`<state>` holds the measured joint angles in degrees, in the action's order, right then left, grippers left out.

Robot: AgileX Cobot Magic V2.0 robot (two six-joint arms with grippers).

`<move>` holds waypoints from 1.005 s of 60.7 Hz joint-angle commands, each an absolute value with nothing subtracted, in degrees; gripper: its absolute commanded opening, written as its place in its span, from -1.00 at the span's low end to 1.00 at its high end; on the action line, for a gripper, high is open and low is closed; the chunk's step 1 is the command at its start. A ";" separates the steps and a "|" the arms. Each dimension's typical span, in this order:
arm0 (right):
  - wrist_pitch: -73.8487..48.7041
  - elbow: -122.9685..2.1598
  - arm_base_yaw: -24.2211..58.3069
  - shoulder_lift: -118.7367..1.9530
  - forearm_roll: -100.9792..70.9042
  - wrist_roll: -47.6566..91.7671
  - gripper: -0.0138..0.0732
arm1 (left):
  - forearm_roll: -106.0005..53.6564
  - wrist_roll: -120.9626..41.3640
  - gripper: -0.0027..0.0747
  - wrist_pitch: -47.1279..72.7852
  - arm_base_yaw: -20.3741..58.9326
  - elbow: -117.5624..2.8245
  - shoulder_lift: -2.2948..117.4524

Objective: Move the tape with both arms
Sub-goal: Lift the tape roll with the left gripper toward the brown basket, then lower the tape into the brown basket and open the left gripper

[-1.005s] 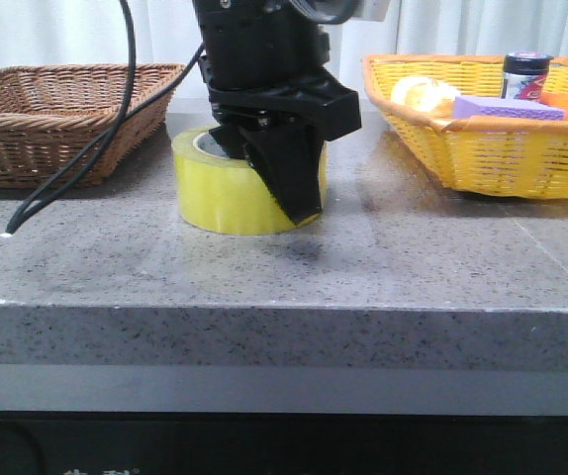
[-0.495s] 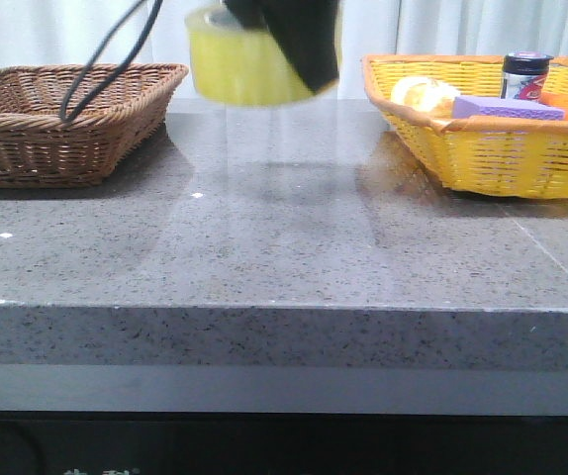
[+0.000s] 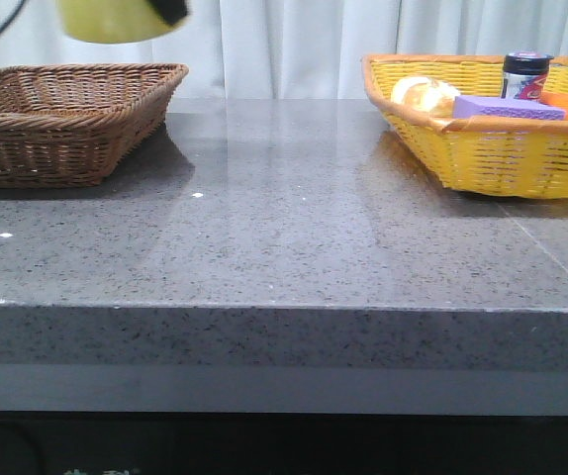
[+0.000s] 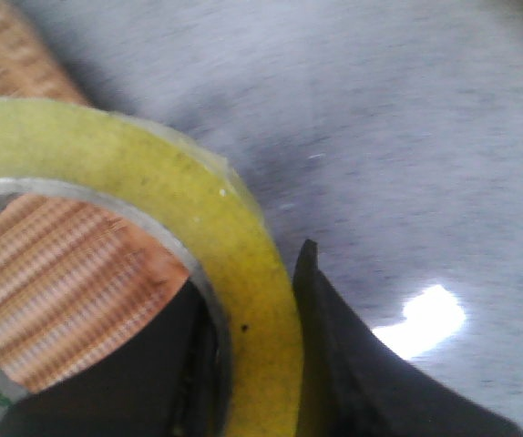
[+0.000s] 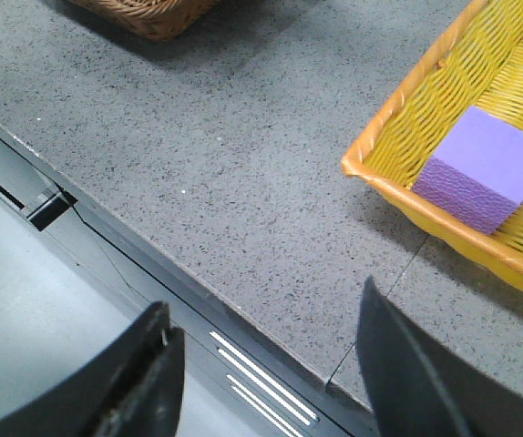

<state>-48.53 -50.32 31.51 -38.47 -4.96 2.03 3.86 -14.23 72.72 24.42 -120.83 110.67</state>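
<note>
At upper left of the front frame, left end effector (image 4: 252, 364) grips tape (image 3: 116, 18) above brown basket (image 3: 66, 119); right end effector (image 5: 266, 373) is open.

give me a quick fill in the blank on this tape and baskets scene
1. The yellow translucent tape roll hangs above the ____ wicker basket.
2. The left hand is shut on the ____.
3. The purple sponge block lies in the ____ woven basket.
4. The right hand is ____.

Missing words: brown; tape; yellow; open
</note>
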 commanded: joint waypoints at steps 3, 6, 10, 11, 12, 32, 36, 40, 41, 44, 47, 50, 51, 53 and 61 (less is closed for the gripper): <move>-44.83 -51.63 31.22 -38.26 -5.21 2.55 0.34 | 3.62 -13.35 -0.86 72.02 19.54 -122.77 107.50; -44.83 -51.63 31.22 -38.26 -5.21 2.55 0.34 | 2.60 -13.35 -0.86 72.02 17.69 -122.60 107.50; -44.83 -51.63 31.22 -38.26 -5.21 2.55 0.34 | 1.21 -13.35 -0.86 72.02 15.15 -121.99 107.50; -44.83 -51.63 31.22 -38.26 -5.21 2.55 0.34 | 1.08 -13.35 -0.86 72.02 14.58 -121.84 107.50; -44.83 -51.63 31.22 -38.26 -5.21 2.55 0.34 | 0.92 -13.35 -0.86 72.02 14.23 -121.59 107.50; -44.83 -51.63 31.22 -38.26 -5.21 2.55 0.34 | -0.33 -13.35 -0.86 68.61 11.48 -115.43 107.50; -44.83 -51.63 31.22 -38.26 -5.21 2.55 0.34 | -0.89 -13.35 -0.86 66.80 11.48 -114.11 107.50; -44.83 -51.63 31.22 -38.26 -5.21 2.55 0.34 | -1.21 -13.35 -0.86 65.40 11.48 -112.84 107.50; -44.83 -51.63 31.22 -38.26 -5.21 2.55 0.34 | -1.21 -13.35 -0.86 65.11 11.48 -112.57 107.50; -44.83 -51.63 31.22 -38.26 -5.21 2.55 0.34 | -1.31 -13.35 -0.86 64.25 11.48 -111.77 107.50; -44.83 -51.63 31.22 -38.26 -5.21 2.55 0.34 | -1.31 -13.35 -0.86 63.60 11.48 -111.14 107.50; -44.83 -51.63 31.22 -38.26 -5.21 2.55 0.34 | -1.31 -13.35 -0.85 62.95 11.48 -110.87 107.50; -44.83 -51.63 31.22 -38.26 -5.21 2.55 0.34 | -1.31 -13.35 -0.85 62.85 11.48 -110.86 107.50; -44.83 -51.63 31.22 -38.26 -5.21 2.55 0.34 | -1.33 -13.35 -0.85 62.56 11.48 -110.76 107.50; -44.83 -51.63 31.22 -38.26 -5.21 2.55 0.34 | -2.59 -13.35 -0.85 60.96 11.48 -110.76 107.52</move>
